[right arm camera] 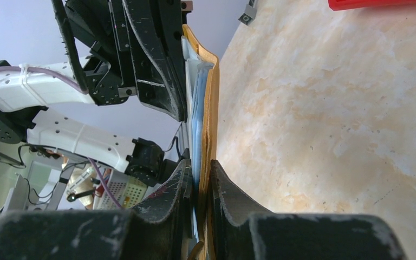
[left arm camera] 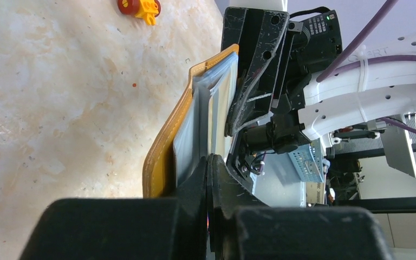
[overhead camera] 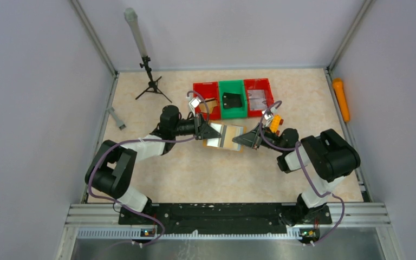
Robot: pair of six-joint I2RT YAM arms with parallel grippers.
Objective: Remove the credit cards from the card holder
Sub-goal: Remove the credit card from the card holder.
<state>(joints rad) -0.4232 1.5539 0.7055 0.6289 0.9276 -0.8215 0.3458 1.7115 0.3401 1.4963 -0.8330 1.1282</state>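
card holder point(overhead camera: 225, 136) is stretched open over mid-tabletop point(overhead camera: 195, 173); left fingers are shut at the inner sleeves, right hand pinches one edge; beige marbled surface, grey walls point(overhead camera: 32, 108) around

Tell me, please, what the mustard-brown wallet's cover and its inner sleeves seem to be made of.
The mustard-brown folding card holder: the cover looks like leather or imitation, matte and thick-edged, bending smoothly; which one is unclear. Its inner sleeves: probably thin clear plastic, glossy, bluish-translucent, lying in wavy layers.
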